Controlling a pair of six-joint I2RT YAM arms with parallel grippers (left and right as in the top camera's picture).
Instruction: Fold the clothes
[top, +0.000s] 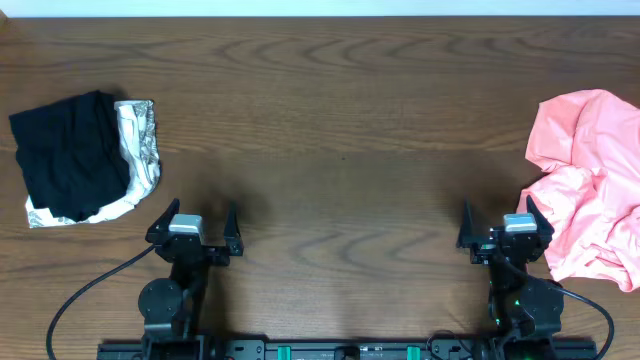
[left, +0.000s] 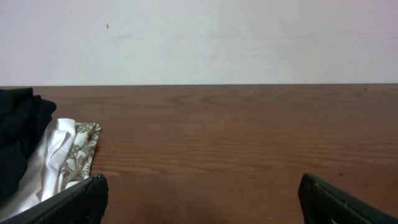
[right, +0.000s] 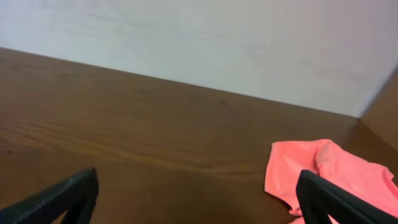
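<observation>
Left pincer (top: 203, 218) and right pincer (top: 500, 220) were spread, empty; salmon-pink T-shirt (top: 588, 185) sat crumpled at the desk (top: 340, 150) edge, so a pinch risked catching several layers or dragging it off.

Left hand (top: 203, 208): matte black, two slim tapered fingers (left: 74, 202), pale grey wrist block (top: 185, 224).
Right hand (top: 497, 207): same black build, matching grey block (top: 518, 222).
Arm joints (top: 162, 298): black, rounded housings; small green light (top: 515, 298) on the right arm.
Cables (top: 100, 280): thin, black, one per arm.
Base rail (top: 240, 350): black with green marks.
</observation>
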